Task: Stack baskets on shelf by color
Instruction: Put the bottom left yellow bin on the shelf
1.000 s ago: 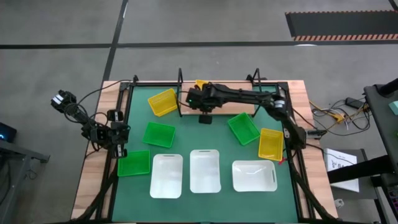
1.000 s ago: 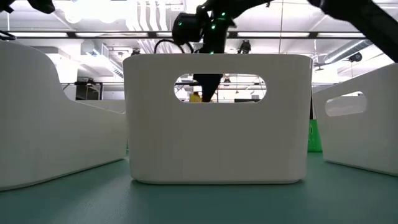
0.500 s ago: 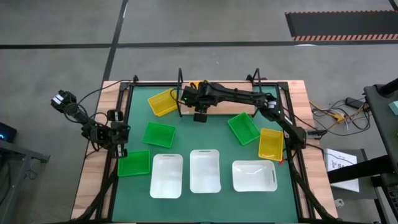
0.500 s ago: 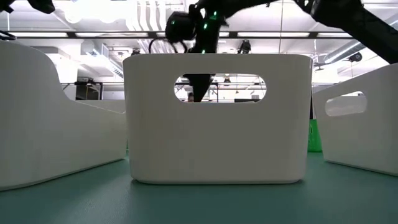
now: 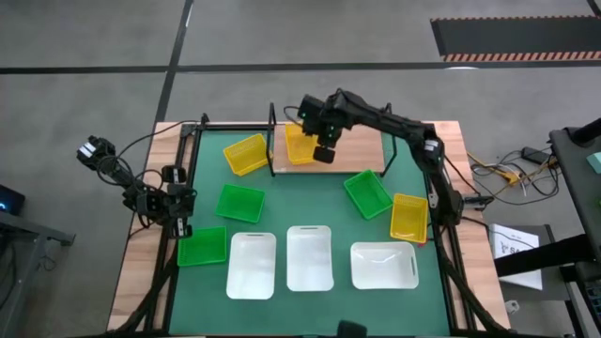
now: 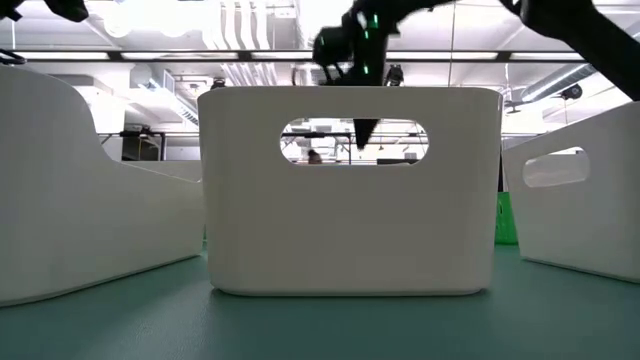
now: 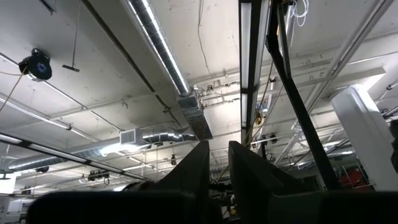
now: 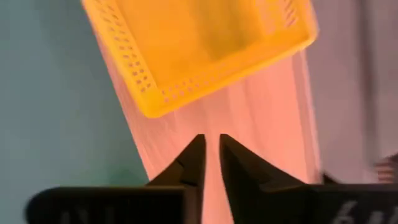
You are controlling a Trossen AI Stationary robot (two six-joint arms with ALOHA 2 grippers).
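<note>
A yellow basket [image 5: 299,145] lies flat, open side up, on the left end of the wooden shelf [image 5: 359,147]; the right wrist view shows this basket [image 8: 199,50] on the board [image 8: 261,124]. My right gripper [image 5: 322,152] hovers just right of it, shut and empty, fingertips [image 8: 211,155] clear of the basket. A second yellow basket [image 5: 246,154] sits on the mat left of the shelf, a third [image 5: 408,216] at the right. My left gripper [image 5: 178,223] rests at the table's left edge, shut, pointing up.
Three green baskets [image 5: 239,203] [image 5: 201,246] [image 5: 368,192] and three white baskets [image 5: 251,265] [image 5: 310,257] [image 5: 383,265] lie on the green mat. Black shelf posts [image 5: 272,141] [image 5: 387,141] stand at the board's ends. A white basket [image 6: 350,190] fills the low view.
My right gripper has moved from the shelf's left end toward the table's right edge and drawn back from the yellow basket. That basket, mostly hidden under the arm before, now mostly shows on the board's left end.
</note>
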